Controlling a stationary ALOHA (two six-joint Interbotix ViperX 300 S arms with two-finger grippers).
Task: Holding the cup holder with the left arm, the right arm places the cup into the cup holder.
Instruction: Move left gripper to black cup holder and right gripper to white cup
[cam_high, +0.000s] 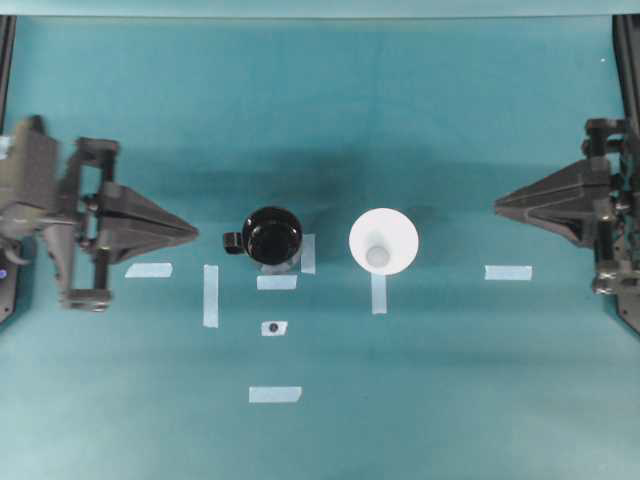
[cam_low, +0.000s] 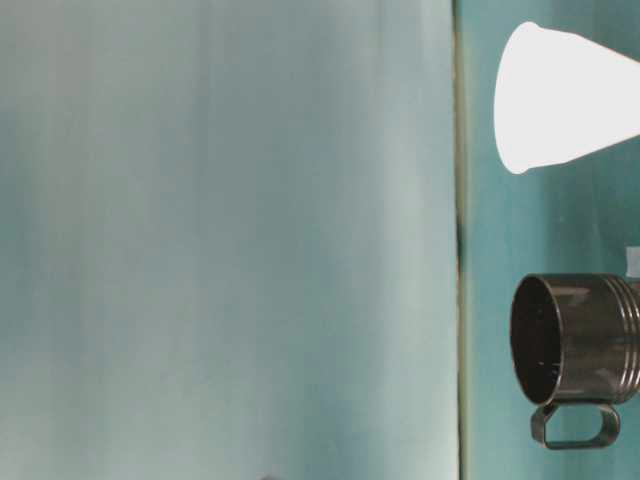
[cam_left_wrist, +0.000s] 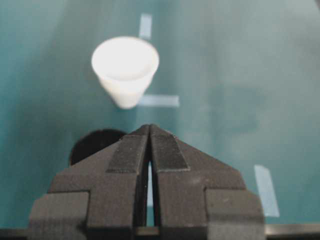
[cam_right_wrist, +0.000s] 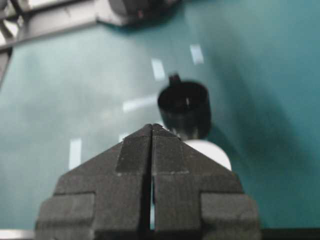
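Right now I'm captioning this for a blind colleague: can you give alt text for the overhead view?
A black cup holder and a white cup stand side by side, apart, mid-table on a teal surface with pale tape strips. The left gripper and right gripper sit shut at opposite edges, pointing inward, touching neither.

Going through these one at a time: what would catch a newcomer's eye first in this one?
The white cup stands out most, bright against the teal table, just right of centre. Beside it on the left, apart from it, sits the glossy black cup holder, its small handle pointing left. The left gripper and right gripper frame the pair from the two edges, both shut and holding nothing.
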